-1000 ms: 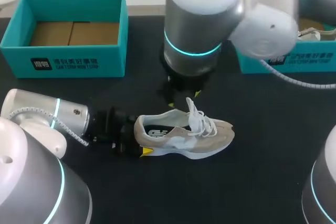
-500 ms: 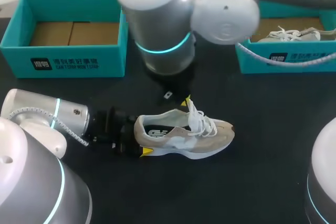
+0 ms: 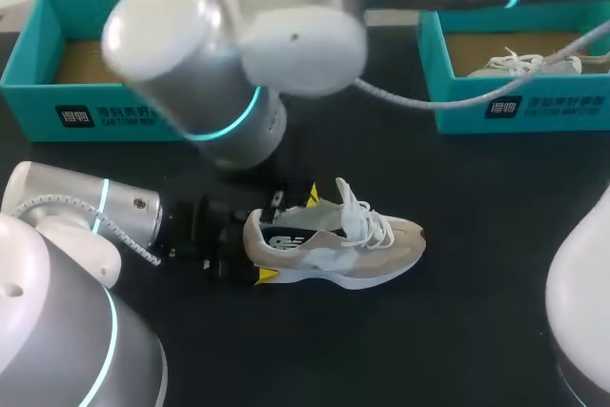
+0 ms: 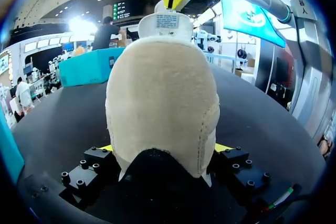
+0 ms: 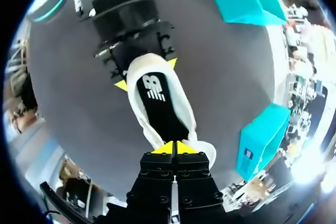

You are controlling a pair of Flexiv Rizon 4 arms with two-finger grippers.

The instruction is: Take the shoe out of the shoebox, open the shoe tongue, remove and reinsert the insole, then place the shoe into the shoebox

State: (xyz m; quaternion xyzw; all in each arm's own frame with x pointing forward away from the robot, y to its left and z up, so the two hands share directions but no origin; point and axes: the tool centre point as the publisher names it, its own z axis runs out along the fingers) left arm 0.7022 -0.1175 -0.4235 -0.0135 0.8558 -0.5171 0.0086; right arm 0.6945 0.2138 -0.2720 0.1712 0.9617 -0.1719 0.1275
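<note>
- Head view: the shoe (image 3: 353,250) lies on its sole on the black worktop (image 3: 457,331), toe towards the right arm's side.
- Head view: the left gripper (image 3: 250,250) sits at the shoe's heel, with one yellow tip showing beside the sole.
- Head view: the right arm crosses from the right. The right gripper (image 3: 303,199) hangs over the shoe's opening, one yellow tip showing at the tongue.
- Head view: one teal shoebox (image 3: 143,107) stands at the far left, well apart from the shoe. A second shoebox (image 3: 534,107) at the far right holds another shoe (image 3: 524,62).
- Left wrist view: the heel (image 4: 163,108) fills the space between the left gripper's fingers. Both fingers press its sides, so the shoe is grasped.
- Left wrist view: the tongue (image 4: 168,22) stands upright beyond the heel, with the right gripper's yellow tip at its top edge.
- Right wrist view: the right gripper's tips are clenched together at the tongue's top. It cannot be told whether the tongue is pinched.
- Right wrist view: the black insole (image 5: 157,103) lies inside the shoe, ahead of the right gripper.
</note>
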